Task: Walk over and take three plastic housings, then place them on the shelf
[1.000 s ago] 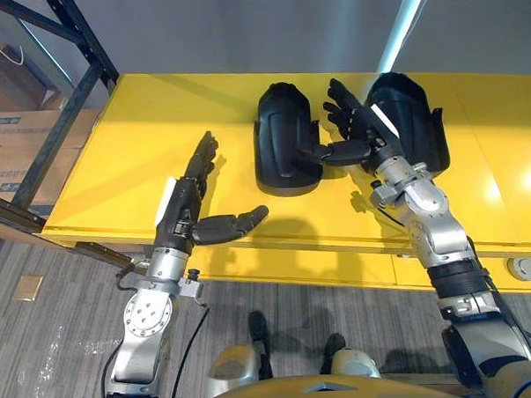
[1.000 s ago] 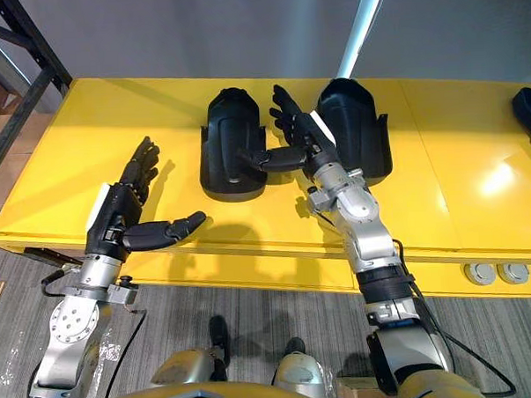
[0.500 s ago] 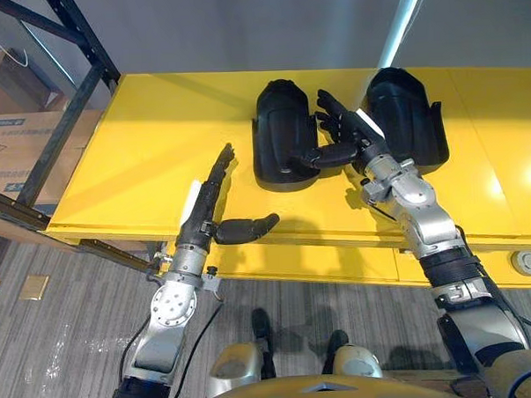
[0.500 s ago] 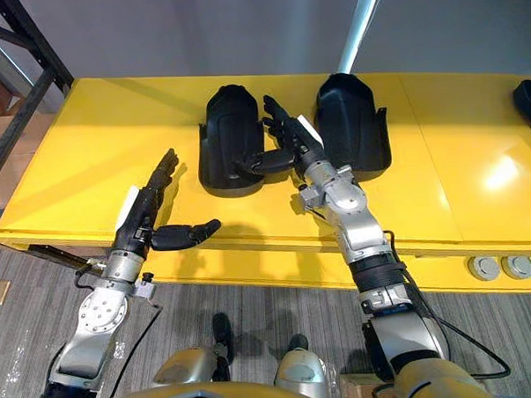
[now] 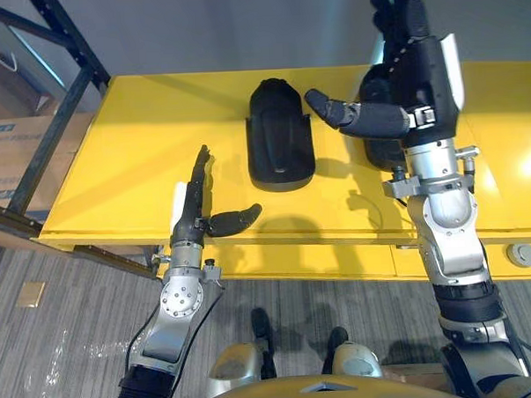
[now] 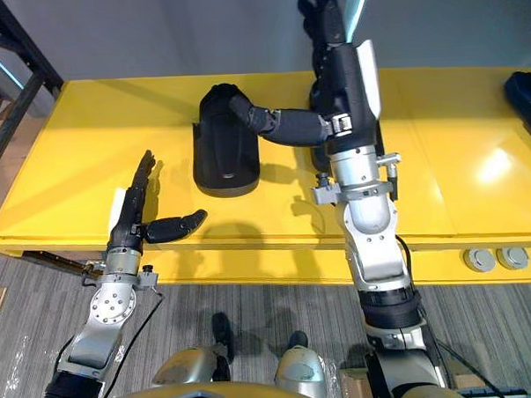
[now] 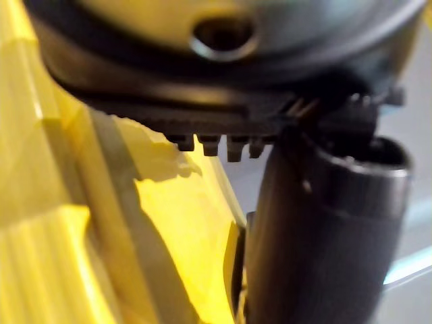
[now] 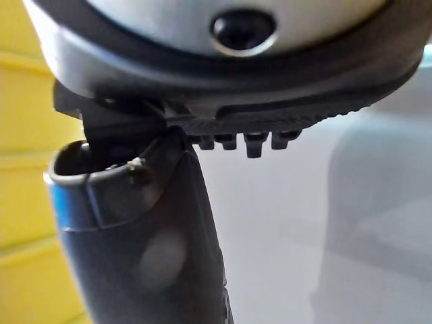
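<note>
Two black plastic housings lie on the yellow table (image 5: 122, 143). One housing (image 5: 280, 137) sits in the middle, in full sight. My raised right hand (image 5: 414, 78) largely covers the second housing (image 5: 380, 152). That hand is open, fingers straight up and thumb stuck out to the left, well above the table and holding nothing. My left hand (image 5: 195, 198) is open too, edge-on near the table's front edge, left of the middle housing and apart from it. A third housing (image 6: 525, 91) peeks in at the far right.
A dark metal rack frame (image 5: 65, 49) stands at the table's left end, with cardboard boxes (image 5: 7, 140) behind it. Two round sockets (image 6: 488, 260) sit in the table's front face at the right. Grey plank floor lies below the table edge.
My right hand has lifted from between the two housings to high above the table, holding nothing. The left hand has stayed by the front edge, edge-on. Both housings lie where they were.
</note>
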Available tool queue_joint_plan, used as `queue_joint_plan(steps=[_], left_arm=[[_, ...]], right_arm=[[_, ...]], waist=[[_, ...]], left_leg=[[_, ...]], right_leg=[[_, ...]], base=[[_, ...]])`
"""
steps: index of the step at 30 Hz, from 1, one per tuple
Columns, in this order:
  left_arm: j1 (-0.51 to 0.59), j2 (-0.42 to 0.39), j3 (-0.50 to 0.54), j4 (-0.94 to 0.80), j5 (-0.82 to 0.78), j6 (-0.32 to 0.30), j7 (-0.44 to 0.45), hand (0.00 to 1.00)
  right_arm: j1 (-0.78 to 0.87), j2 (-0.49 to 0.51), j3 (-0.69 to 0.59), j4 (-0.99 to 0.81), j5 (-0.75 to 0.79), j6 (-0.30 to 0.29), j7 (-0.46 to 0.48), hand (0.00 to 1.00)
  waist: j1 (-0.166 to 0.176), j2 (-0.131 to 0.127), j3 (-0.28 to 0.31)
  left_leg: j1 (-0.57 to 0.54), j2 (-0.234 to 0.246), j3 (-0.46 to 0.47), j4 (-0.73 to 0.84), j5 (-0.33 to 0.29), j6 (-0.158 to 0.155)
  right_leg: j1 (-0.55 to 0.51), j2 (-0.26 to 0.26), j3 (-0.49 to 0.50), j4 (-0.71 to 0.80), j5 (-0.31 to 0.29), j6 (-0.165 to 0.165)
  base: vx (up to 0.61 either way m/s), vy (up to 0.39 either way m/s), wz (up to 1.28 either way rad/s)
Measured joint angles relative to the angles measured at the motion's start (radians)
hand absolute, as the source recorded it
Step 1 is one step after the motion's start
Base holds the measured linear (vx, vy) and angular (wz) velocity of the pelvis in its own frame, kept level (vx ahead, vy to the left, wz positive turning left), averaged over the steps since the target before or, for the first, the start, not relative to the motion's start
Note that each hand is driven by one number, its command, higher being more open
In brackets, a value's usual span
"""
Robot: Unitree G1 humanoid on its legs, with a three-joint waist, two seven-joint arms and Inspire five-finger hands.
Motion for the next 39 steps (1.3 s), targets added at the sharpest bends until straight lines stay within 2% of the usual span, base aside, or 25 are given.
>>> queue_joint_plan(steps=[7,15,21,26,31,39], left_arm=[[-0.025,0.001,0.000,0.028,0.000,0.010,0.024,1.00],[-0.035,0.001,0.007,0.045,-0.004,0.011,0.067,1.00],[-0.069,0.001,0.015,0.077,-0.006,0.012,0.104,1.00],[-0.072,0.001,0.038,0.077,-0.005,0.022,0.116,1.00],[-0.108,0.001,0.040,0.083,-0.006,0.055,0.131,1.00],[-0.151,0.001,0.061,0.090,-0.008,0.065,0.153,1.00]], right_arm=[[0.090,0.000,-0.022,-0.017,0.002,-0.002,-0.024,1.00],[0.149,0.002,-0.057,-0.086,0.021,-0.004,-0.038,1.00],[0.212,0.049,-0.076,-0.086,0.044,-0.004,-0.063,1.00],[0.235,0.050,-0.078,-0.086,0.047,-0.004,-0.065,1.00],[0.250,0.057,-0.083,-0.086,0.049,-0.004,-0.083,1.00],[0.252,0.086,-0.085,-0.085,0.059,-0.004,-0.103,1.00]], waist=[[-0.021,-0.001,0.000],[-0.030,-0.001,0.001],[-0.033,-0.012,0.007],[-0.052,-0.016,0.010],[-0.054,-0.016,0.010],[-0.055,-0.014,0.039]], left_leg=[[0.005,0.012,0.040,-0.002,-0.006,-0.001],[0.006,0.019,0.056,0.001,-0.010,-0.006],[0.012,0.022,0.072,0.001,-0.014,-0.009],[0.011,0.022,0.079,0.001,-0.017,-0.009],[0.004,0.024,0.082,0.001,-0.017,-0.010],[0.002,0.025,0.090,0.002,-0.020,-0.011]], right_leg=[[-0.016,0.014,0.045,-0.005,0.006,0.006],[-0.018,0.024,0.065,-0.020,0.013,0.006],[-0.021,0.027,0.080,-0.020,0.013,0.006],[-0.026,0.028,0.088,-0.020,0.013,0.006],[-0.035,0.030,0.092,-0.020,0.014,0.006],[-0.044,0.031,0.102,-0.019,0.014,0.006]], base=[[-0.01,-0.018,-0.18],[0.02,-0.024,-0.07],[0.01,-0.012,-0.07],[0.01,-0.005,-0.04],[0.01,-0.004,-0.02],[0.01,-0.004,-0.02]])
